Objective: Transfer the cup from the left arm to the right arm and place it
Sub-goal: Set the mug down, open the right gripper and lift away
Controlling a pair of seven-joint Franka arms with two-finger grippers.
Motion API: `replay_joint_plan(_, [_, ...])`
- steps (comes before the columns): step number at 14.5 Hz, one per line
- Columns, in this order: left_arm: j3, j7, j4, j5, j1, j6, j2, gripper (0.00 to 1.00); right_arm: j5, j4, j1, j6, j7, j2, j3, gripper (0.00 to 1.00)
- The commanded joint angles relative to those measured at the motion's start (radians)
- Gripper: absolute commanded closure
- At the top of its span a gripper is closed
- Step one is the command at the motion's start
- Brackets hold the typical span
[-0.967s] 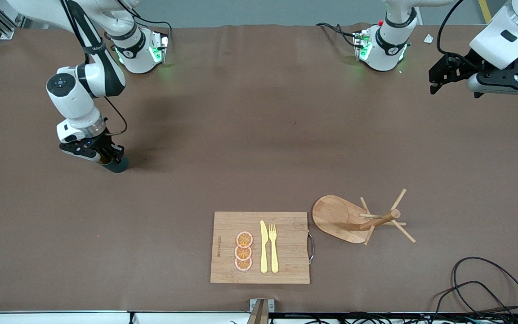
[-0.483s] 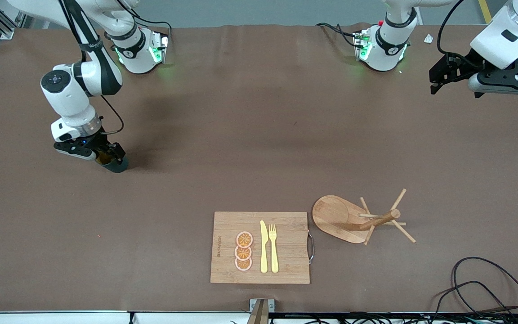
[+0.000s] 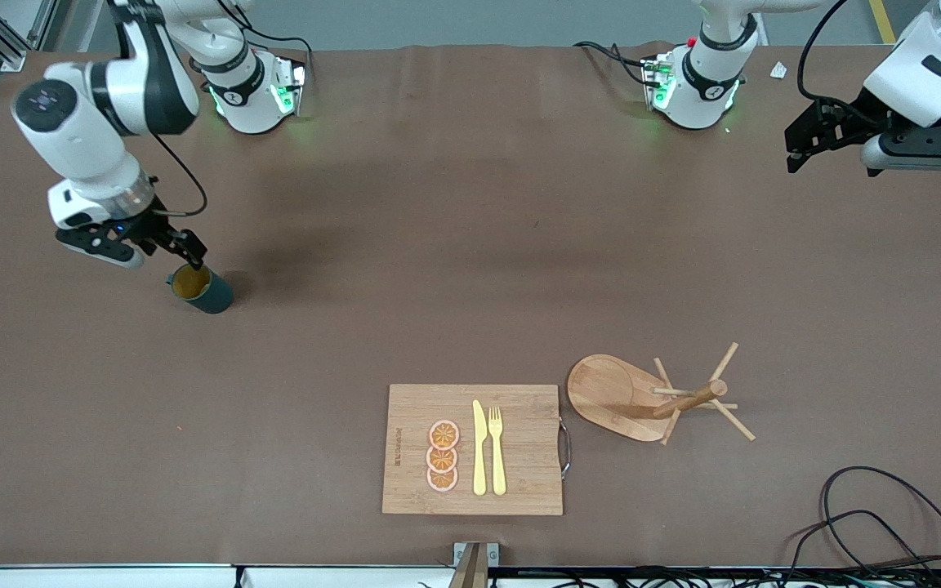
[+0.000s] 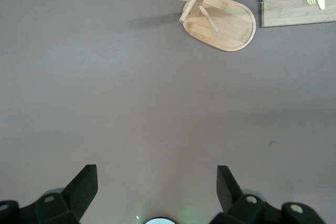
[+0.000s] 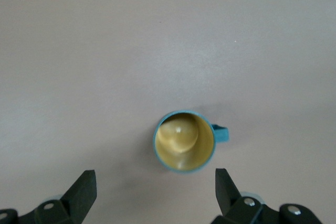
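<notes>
- Cup [image 3: 200,290] stands upright on the table toward the right arm's end, free of both grippers, so you can judge placement done.
- Right gripper [image 3: 167,246] hangs open just above it.
- Left gripper [image 3: 805,143] waits open, well apart.

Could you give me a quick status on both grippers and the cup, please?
Right gripper open, above cup. Cup upright on table, released. Left gripper open, waiting. Nothing in the way.
</notes>
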Motion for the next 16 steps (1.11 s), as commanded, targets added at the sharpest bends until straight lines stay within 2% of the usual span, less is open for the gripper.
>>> replay_joint_plan(1, [-0.005,-0.003,0.008,0.000,0.008,-0.007,-0.008,0.00,0.072,0.124,-0.004,-0.162,-0.178,-0.023,-0.053,0.00])
replay_joint_plan(5, [-0.006,0.011,0.016,0.000,0.008,-0.007,-0.008,0.00,0.092,0.328,-0.004,-0.392,-0.335,-0.017,-0.131,0.00])
replay_joint_plan(8, [-0.005,0.011,0.016,0.000,0.008,-0.009,-0.008,0.00,0.094,0.419,-0.006,-0.467,-0.410,-0.014,-0.154,0.00])
replay_joint_plan(11, [-0.006,0.011,0.016,0.000,0.008,-0.009,-0.008,0.00,0.092,0.521,-0.003,-0.551,-0.415,-0.004,-0.157,0.00])
replay_joint_plan(16, [-0.006,0.011,0.016,0.000,0.008,-0.010,-0.008,0.00,0.093,0.689,0.013,-0.637,-0.414,0.071,-0.150,0.00])
